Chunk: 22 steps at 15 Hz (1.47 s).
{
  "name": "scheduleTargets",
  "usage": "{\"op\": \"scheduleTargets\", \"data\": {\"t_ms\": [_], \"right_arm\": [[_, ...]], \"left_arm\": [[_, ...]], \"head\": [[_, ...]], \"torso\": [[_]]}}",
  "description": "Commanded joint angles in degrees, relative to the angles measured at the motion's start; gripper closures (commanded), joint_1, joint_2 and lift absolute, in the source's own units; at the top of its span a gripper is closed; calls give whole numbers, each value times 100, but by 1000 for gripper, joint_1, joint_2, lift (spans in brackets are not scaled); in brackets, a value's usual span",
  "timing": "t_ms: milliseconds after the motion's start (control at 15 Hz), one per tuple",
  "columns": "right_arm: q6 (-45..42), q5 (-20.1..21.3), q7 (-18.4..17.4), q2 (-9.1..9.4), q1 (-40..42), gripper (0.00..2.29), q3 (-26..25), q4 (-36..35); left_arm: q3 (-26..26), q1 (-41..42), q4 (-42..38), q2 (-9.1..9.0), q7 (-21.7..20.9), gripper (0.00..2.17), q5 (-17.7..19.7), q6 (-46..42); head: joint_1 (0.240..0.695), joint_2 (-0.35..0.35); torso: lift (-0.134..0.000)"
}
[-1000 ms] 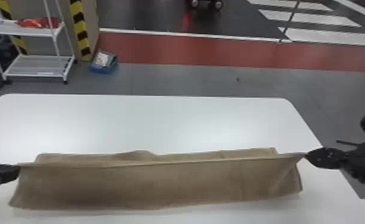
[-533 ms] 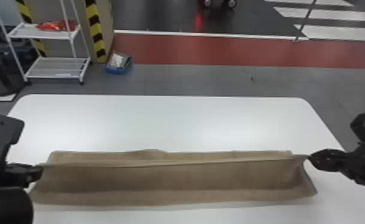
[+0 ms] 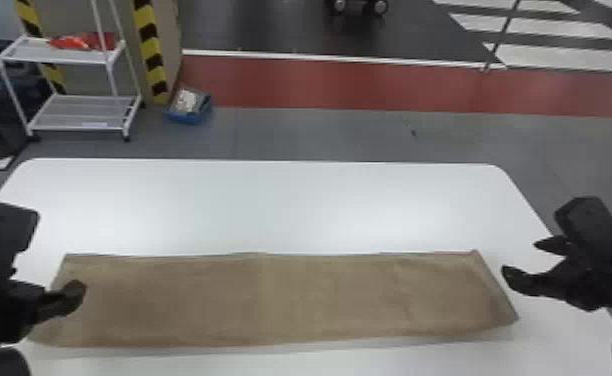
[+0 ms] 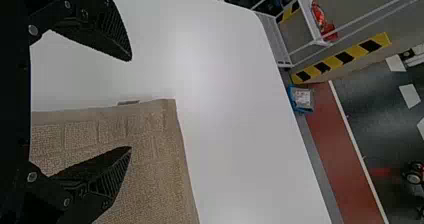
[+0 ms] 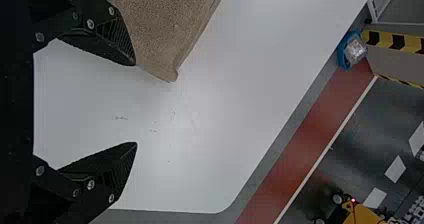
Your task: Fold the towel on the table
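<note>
Ok so one towel [image 3: 290,300] and one table [image 3: 290,210] were counted, plus one left gripper [image 3: 45,287] and one right gripper [image 3: 520,259], two fingers [image 5: 112,169] seen on each. One rack [image 3: 60,58] with two shelves [image 3: 80,114], one blue bin [image 3: 189,118] and two striped strips [image 3: 151,50] got tallied too.

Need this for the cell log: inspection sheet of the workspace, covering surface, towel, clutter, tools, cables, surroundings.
Surface: white table, small dark marks near its right side.
Job's things: brown towel lying as a long strip across the near part of the table.
Clutter: nothing seen on the table.
Tools: left tool open at the towel's left end; right tool open by its right end; neither grips the towel.
Cables: nothing seen.
Surroundings: white rack and blue box beyond the table, toward the left.
</note>
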Motion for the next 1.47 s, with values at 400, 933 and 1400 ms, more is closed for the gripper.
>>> {"op": "scheduleTargets", "data": {"t_ms": [400,933,1400], "right_arm": [[-371,-2389,-1728,1168,1478,76,-233,-1705],[-4203,-2679,-4831,1472,2551,76,1753,-1002],[-4537,-2890,-6035,1472,2630,76,2702,-273]], "left_arm": [[1535,691,75,-15,433,16,4043,-1978],[1544,1878,945,-15,1101,19,5283,-5810],[1245,2335,1007,-15,1716,19,5265,-6935]], "head": [[695,-87],[695,87],[695,180]], "torso": [[-114],[-114],[-114]]}}
